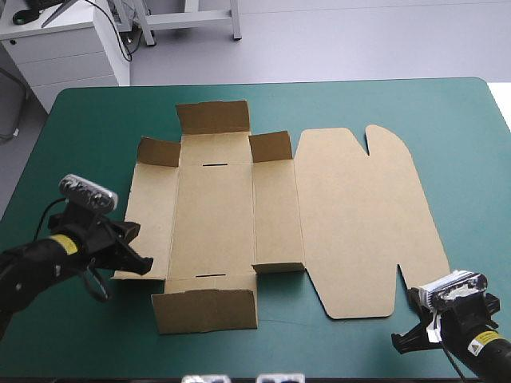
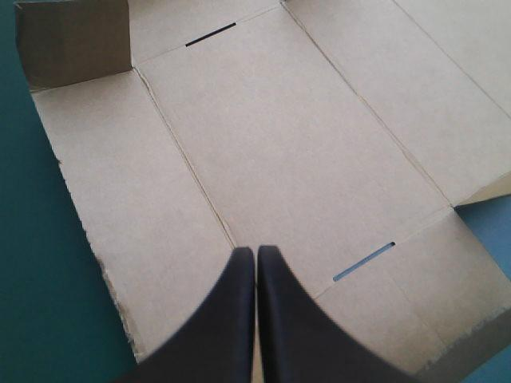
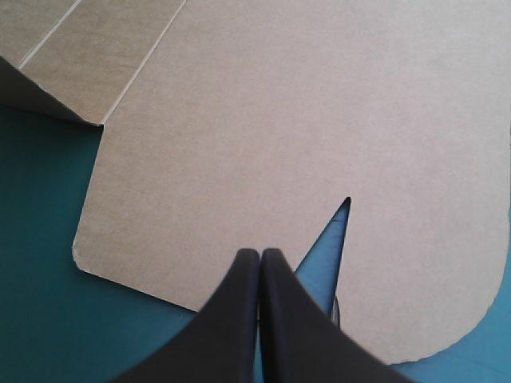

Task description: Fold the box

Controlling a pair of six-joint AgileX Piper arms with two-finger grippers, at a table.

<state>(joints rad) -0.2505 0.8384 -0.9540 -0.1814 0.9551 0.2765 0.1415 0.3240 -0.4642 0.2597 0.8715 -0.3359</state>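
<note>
The brown box [image 1: 271,215] lies flat on the teal-green cover as a cut sheet, with its small corner flaps slightly raised and the wide lid panel [image 1: 363,219] spread to the right. My left gripper [image 1: 136,247] is shut at the sheet's left edge; in the left wrist view its tips [image 2: 255,251] point over the box's side panel [image 2: 160,215] near a fold line. My right gripper [image 1: 411,339] is shut near the table's front right corner. In the right wrist view its tips [image 3: 259,254] rest over the lid's near edge [image 3: 279,159], beside the V-shaped notch.
A white cabinet [image 1: 64,48] and metal stand legs sit beyond the table's far left corner. Bare teal-green cover [image 1: 96,128] surrounds the sheet on all sides.
</note>
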